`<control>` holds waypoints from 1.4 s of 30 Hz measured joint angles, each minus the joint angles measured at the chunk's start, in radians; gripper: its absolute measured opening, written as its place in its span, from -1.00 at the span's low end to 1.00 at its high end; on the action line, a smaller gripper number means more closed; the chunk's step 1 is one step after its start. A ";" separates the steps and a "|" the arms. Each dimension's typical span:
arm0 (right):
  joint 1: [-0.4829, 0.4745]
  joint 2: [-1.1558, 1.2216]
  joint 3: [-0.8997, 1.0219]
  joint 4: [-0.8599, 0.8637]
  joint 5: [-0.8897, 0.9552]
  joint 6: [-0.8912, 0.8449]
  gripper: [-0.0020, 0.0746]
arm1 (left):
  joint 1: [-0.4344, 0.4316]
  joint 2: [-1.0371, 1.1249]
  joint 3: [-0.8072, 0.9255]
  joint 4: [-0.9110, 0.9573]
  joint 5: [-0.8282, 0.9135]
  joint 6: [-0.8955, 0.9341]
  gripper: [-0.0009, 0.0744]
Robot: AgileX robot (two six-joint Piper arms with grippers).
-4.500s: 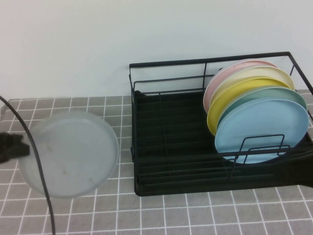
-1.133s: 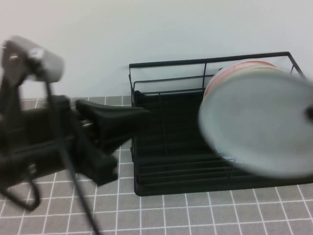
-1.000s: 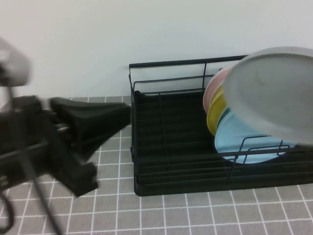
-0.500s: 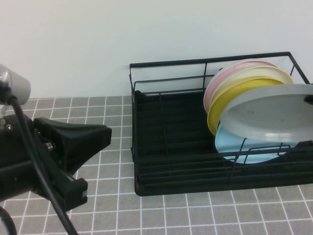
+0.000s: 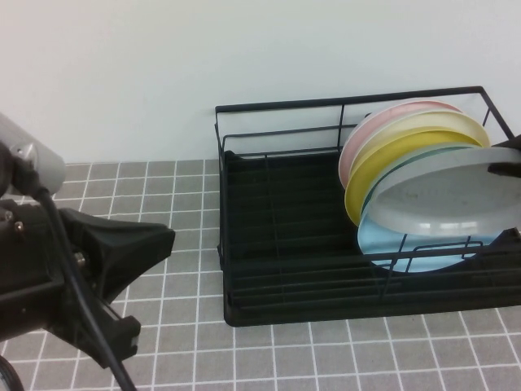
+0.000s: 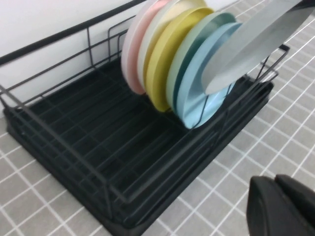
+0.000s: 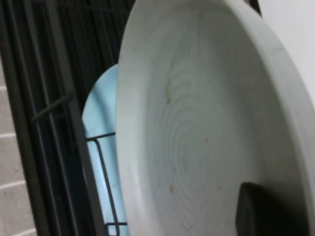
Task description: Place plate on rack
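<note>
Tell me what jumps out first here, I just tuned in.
The grey plate hangs tilted over the front of the coloured plates at the right end of the black rack, gripped at its rim by the right pincer. The left pincer looms over the tiles left of the rack.

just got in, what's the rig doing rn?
The right end effector, at the rack's right edge, holds the grey plate by its rim, tilted over the light blue plate at the front of the row standing in the black rack. It isn't slotted yet. The left end effector hovers over the tiles left of the rack, holding nothing.
</note>
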 joint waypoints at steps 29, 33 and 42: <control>0.000 0.172 0.000 0.144 -0.082 -0.254 0.26 | 0.000 0.000 0.000 0.129 -0.066 -0.025 -0.98; 0.000 0.120 0.000 0.268 -0.009 -0.185 0.26 | 0.000 0.000 0.000 0.132 -0.050 -0.025 -0.98; 0.000 -0.121 0.000 0.501 -0.056 0.137 -0.69 | 0.000 0.000 0.000 -0.097 -0.011 -0.067 -0.98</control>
